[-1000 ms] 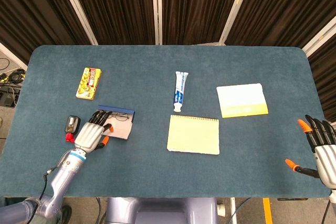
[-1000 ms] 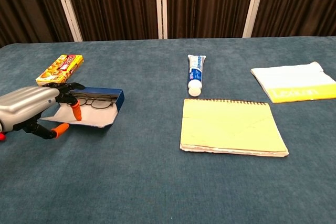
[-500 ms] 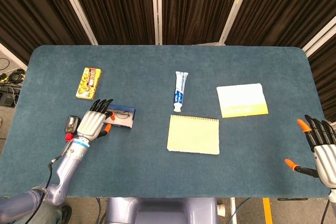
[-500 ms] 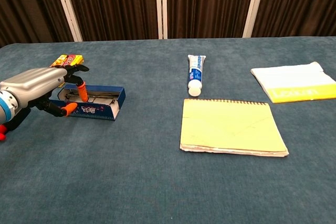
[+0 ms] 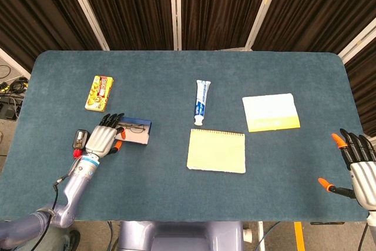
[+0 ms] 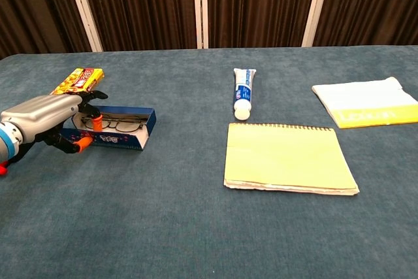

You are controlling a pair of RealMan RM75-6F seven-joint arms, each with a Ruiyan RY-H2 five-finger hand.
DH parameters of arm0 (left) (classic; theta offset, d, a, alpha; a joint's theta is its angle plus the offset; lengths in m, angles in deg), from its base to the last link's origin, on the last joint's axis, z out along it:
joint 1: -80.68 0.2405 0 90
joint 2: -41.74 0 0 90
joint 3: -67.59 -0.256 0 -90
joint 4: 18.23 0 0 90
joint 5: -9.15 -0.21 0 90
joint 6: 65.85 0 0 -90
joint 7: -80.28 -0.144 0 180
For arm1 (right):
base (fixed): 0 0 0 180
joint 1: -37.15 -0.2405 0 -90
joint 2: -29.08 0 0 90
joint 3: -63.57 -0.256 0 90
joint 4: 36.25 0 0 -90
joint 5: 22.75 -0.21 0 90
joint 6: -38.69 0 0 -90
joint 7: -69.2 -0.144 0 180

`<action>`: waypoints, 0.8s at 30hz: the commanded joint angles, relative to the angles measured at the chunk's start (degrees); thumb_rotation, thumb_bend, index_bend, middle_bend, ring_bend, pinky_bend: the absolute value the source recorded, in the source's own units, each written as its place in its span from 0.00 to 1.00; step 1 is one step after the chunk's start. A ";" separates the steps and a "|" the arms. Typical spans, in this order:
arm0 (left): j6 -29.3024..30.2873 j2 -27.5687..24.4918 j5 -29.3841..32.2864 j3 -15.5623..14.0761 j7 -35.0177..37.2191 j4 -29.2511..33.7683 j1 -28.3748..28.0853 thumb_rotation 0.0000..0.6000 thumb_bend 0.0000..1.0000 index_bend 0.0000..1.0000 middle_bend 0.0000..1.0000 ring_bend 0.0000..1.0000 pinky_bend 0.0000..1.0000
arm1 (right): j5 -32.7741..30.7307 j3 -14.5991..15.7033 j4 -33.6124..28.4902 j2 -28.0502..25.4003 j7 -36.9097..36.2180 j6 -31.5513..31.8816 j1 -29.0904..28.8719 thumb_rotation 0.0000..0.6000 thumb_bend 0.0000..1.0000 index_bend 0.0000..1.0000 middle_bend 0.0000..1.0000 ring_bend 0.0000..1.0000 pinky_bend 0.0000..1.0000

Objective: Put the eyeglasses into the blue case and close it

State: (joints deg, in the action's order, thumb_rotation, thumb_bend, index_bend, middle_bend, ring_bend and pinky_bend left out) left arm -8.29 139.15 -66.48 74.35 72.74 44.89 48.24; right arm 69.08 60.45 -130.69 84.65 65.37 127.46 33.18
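Note:
The blue case (image 5: 136,131) (image 6: 121,134) lies at the table's left, with the eyeglasses (image 6: 121,123) inside it, still visible from above. Its patterned lid (image 6: 108,140) stands raised along the near side, about upright. My left hand (image 5: 103,139) (image 6: 47,117) is at the case's left end and pinches the lid's edge between thumb and a finger. My right hand (image 5: 359,163) hovers at the table's near right edge with fingers spread and nothing in it; only the head view shows it.
A yellow snack box (image 5: 99,93) (image 6: 78,80) lies just behind the case. A small black and red object (image 5: 79,140) sits left of my left hand. A toothpaste tube (image 5: 201,102) (image 6: 243,93), a yellow notepad (image 5: 216,151) (image 6: 287,157) and a white-yellow booklet (image 5: 270,112) (image 6: 366,110) fill the middle and right.
The lid lay flat open toward me a second ago; my left hand has lifted it up to standing. The right hand has barely moved.

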 commanded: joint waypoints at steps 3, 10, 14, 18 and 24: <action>2.07 -2.24 -1.65 -1.18 0.56 3.30 1.07 1.00 0.51 0.62 0.00 0.00 0.00 | 0.18 0.04 -0.04 -0.11 -0.28 0.19 0.06 1.00 0.00 0.02 0.00 0.00 0.00; 2.93 -8.50 -1.13 -2.61 -2.52 13.09 2.89 1.00 0.52 0.67 0.00 0.00 0.00 | 0.59 0.11 -0.24 -0.32 -0.66 0.66 0.20 1.00 0.00 0.02 0.00 0.00 0.00; 0.72 -14.20 1.56 -3.48 -4.72 21.46 3.52 1.00 0.52 0.69 0.00 0.00 0.00 | 0.82 0.17 -0.38 -0.47 -0.84 0.98 0.33 1.00 0.00 0.02 0.00 0.00 0.00; -2.16 -19.43 6.09 -4.05 -8.75 28.71 3.31 1.00 0.52 0.69 0.00 0.00 0.00 | 1.01 0.24 -0.48 -0.56 -0.90 1.23 0.46 1.00 0.00 0.02 0.00 0.00 0.00; -2.80 -22.78 9.44 -3.88 -12.60 33.31 2.37 1.00 0.52 0.67 0.00 0.00 0.00 | 0.74 0.14 -0.35 -0.56 -0.97 1.16 0.46 1.00 0.00 0.02 0.00 0.00 0.00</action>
State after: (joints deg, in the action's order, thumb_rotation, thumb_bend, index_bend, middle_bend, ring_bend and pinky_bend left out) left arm -10.85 116.83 -57.62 70.49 60.73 77.65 50.88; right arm 69.82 60.60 -131.04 84.09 64.40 128.62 33.65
